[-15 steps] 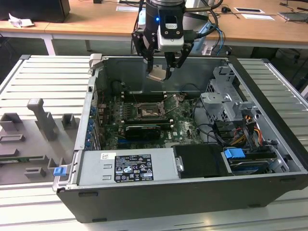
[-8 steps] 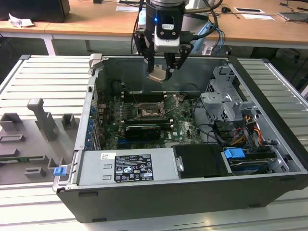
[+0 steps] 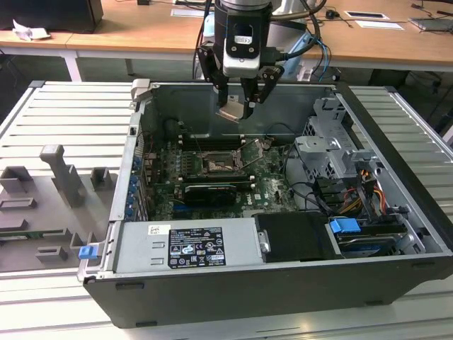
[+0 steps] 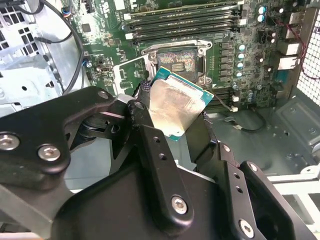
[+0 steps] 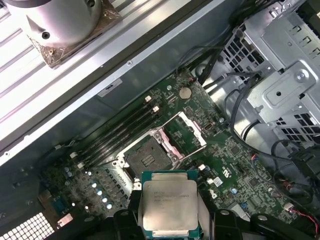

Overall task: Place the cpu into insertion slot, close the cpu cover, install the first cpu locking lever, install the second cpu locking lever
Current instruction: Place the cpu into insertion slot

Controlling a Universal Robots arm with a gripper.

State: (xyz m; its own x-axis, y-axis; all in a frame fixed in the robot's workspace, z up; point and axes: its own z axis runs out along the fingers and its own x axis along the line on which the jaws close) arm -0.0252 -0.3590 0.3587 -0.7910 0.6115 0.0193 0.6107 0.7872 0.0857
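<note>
- Exterior view: the end effector [image 3: 237, 106] hangs over the open computer case [image 3: 283, 283] on the bench [image 3: 64, 113] and is clamped on the cpu [image 3: 232, 112]. The cpu is in the air, tilted, well above the green board [image 3: 265, 184]. The insertion slot [image 3: 216, 164] lies below it, slightly toward the exterior view's left, well apart.
- Second wrist view: the cpu [image 4: 177, 105] is pinched by opposite edges between the black fingers [image 4: 150, 142], with its metal face to the camera and a green rim showing. The insertion slot [image 4: 177, 62] sits just past the cpu's far edge and is bare. The cpu cover [image 4: 131, 75] is swung open beside the slot, not over it.
- First wrist view: the cpu [image 5: 169, 204] is a square part with no long axis. Its edges look skewed against the rim of the insertion slot [image 5: 145, 157]; whether that is a yaw offset or perspective cannot be told. The cpu cover [image 5: 185, 131] is open on the side toward the metal drive cage.
</note>
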